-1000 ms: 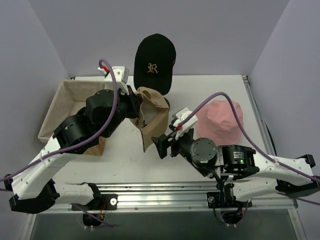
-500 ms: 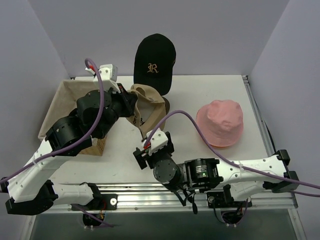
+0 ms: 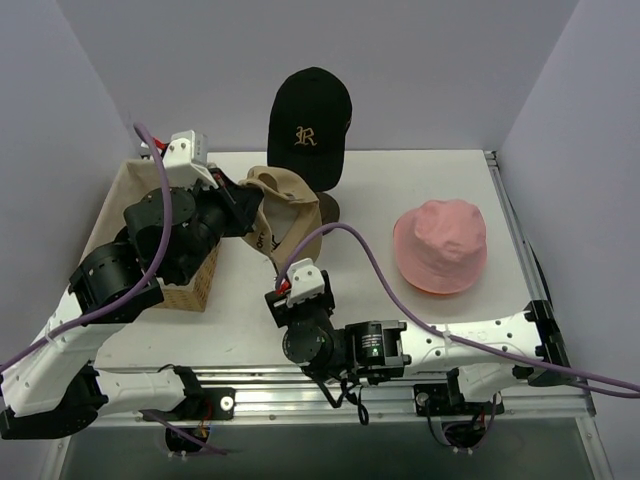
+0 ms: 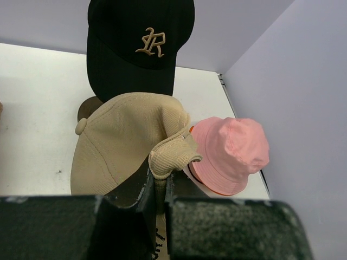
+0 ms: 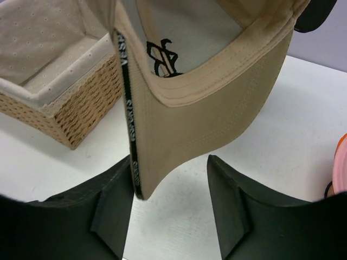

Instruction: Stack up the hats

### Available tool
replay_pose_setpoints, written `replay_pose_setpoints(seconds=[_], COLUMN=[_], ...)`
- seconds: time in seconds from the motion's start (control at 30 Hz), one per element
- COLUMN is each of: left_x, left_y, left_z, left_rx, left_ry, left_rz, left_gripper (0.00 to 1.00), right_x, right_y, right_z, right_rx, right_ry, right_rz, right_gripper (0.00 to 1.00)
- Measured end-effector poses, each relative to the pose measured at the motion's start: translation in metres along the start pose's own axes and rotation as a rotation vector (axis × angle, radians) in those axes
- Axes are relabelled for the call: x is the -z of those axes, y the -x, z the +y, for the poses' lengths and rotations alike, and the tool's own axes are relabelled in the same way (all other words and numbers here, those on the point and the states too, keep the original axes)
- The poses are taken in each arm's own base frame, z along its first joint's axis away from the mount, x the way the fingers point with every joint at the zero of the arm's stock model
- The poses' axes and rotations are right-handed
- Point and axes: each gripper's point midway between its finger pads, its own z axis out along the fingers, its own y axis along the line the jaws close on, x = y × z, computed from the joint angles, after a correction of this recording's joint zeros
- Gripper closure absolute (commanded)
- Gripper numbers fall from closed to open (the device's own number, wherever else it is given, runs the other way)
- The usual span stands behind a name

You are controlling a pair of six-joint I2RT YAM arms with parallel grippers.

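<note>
White worktop [image 3: 420,185] with lavender walls; a lined wicker basket [image 3: 193,288] is at the left edge. Roughly half done, I'd say. The pink hat [image 3: 440,245] sits right of centre on the orange hat [image 4: 191,130], of which only a rim sliver shows, so that pair looks stacked. The black cap [image 3: 308,125] is raised at the back, apart from the pile and not stacked. The tan cap [image 3: 287,212] is in the air between basket and black cap, brim hanging down, not placed yet. Left fingers [image 4: 138,192] are clamped on its back strap. Right fingers [image 5: 116,206] stand apart on either side of the brim with no grip. Left to do: tan and black onto the pile.
</note>
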Motion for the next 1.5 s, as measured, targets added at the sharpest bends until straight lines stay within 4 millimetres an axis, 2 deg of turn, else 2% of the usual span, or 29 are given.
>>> replay_pose_setpoints(seconds=[0.1,0.17,0.2,0.27,0.3,0.37,0.47,0.5,0.6,0.67,0.73,0.83,0.9,1.03,1.17,1.23,1.3,1.37,1.5], left_x=[-0.001,-0.002,-0.002,-0.001,0.000,0.002,0.007,0.009,0.015,0.021,0.029,0.045,0.061,0.100,0.136,0.142,0.137,0.123,0.078], left_y=[-0.003,-0.005,-0.007,-0.011,-0.012,-0.010,-0.005,-0.003,0.000,0.005,0.017,0.043,0.065,0.103,0.137,0.146,0.143,0.134,0.106], left_z=[0.001,0.001,0.001,0.004,0.005,0.006,0.006,0.005,0.003,0.002,0.002,0.009,0.020,0.051,0.079,0.084,0.083,0.074,0.034], left_rx=[0.006,0.012,0.018,0.022,0.024,0.029,0.042,0.049,0.053,0.045,0.037,0.039,0.050,0.074,0.104,0.096,0.061,0.005,-0.109], left_ry=[0.001,0.000,-0.002,-0.004,-0.003,-0.006,-0.020,-0.033,-0.077,-0.105,-0.122,-0.113,-0.093,-0.042,-0.005,0.011,0.020,0.022,-0.029], left_rz=[0.003,0.003,0.000,0.005,0.005,0.000,-0.011,-0.017,-0.034,-0.047,-0.072,-0.134,-0.191,-0.299,-0.398,-0.426,-0.420,-0.392,-0.302], left_gripper=[0.98,0.98,0.98,0.98,0.98,0.98,0.98,0.92,0.66,0.58,0.46,0.36,0.34,0.30,0.29,0.29,0.29,0.28,0.27], right_x=[-0.008,-0.013,-0.016,-0.020,-0.022,-0.024,-0.022,-0.021,-0.012,-0.006,-0.001,0.004,-0.001,-0.024,-0.057,-0.075,-0.095,-0.113,-0.142], right_y=[-0.002,-0.003,-0.004,-0.007,-0.008,-0.008,-0.004,-0.002,0.006,0.012,0.026,0.056,0.090,0.169,0.221,0.237,0.240,0.233,0.218], right_z=[-0.005,-0.008,-0.009,-0.014,-0.015,-0.016,-0.014,-0.014,-0.014,-0.017,-0.014,-0.008,-0.008,-0.015,-0.025,-0.029,-0.032,-0.037,-0.063], right_rx=[-0.017,-0.020,-0.026,-0.024,-0.021,-0.018,-0.015,-0.018,-0.015,-0.001,0.015,0.021,-0.011,-0.105,-0.180,-0.205,-0.227,-0.270,-0.376], right_ry=[-0.020,-0.031,-0.033,-0.042,-0.044,-0.044,-0.021,-0.009,0.047,0.081,0.131,0.230,0.292,0.411,0.500,0.543,0.583,0.631,0.687], right_rz=[-0.006,-0.011,-0.015,-0.016,-0.017,-0.019,-0.021,-0.023,-0.019,-0.009,0.001,0.016,0.011,-0.031,-0.076,-0.085,-0.075,-0.038,0.022], right_gripper=[0.58,0.66,0.75,0.83,0.92,1.00,1.00,1.00,1.00,1.00,1.00,1.00,1.00,1.00,1.00,1.00,1.00,1.00,1.00])
